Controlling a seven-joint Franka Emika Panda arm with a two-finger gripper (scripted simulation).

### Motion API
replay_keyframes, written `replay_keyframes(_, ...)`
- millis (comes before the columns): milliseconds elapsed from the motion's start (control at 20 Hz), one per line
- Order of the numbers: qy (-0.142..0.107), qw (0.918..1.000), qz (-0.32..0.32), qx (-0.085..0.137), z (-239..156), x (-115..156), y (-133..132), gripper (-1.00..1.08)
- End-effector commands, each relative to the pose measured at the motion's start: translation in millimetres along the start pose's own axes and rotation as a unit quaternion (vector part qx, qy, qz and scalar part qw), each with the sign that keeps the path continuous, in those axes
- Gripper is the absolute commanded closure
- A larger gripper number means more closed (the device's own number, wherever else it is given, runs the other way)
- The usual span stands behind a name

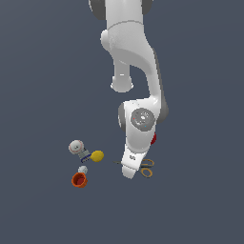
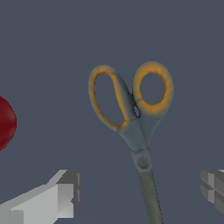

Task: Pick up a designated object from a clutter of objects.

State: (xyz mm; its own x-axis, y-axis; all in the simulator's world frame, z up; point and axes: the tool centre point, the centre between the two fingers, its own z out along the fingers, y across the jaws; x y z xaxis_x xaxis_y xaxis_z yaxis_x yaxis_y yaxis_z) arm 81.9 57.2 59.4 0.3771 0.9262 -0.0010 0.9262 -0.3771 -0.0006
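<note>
The gripper (image 2: 139, 192) hangs spread wide over the orange-handled grey metal scissors (image 2: 135, 127), whose thin blades run between its fingers (image 2: 61, 197).

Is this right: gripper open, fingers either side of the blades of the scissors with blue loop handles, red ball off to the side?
Not quite: the loop handles on the grey-bladed scissors are orange-yellow, not blue, as the wrist view shows. The rest holds: the gripper is open with fingers either side of the blades, and the red ball sits aside.

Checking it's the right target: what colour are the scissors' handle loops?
Orange-yellow loops on a grey body; the scissors show best in the wrist view.
</note>
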Motion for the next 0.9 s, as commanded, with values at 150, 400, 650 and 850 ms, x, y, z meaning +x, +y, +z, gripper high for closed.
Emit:
replay_keyframes(150,0.0,1.0,-0.002,0.0,2.1,0.1,0.0,-0.92)
replay_keyframes(400,0.0,1.0,-0.002,0.0,17.1,0.0,-0.4,-0.92)
replay_keyframes(650,0.0,1.0,-0.004,0.0,41.8,-0.1,-1.1,-0.92)
replay_keyframes(850,0.0,1.0,-0.004,0.0,50.8,0.2,-0.3,-0.92)
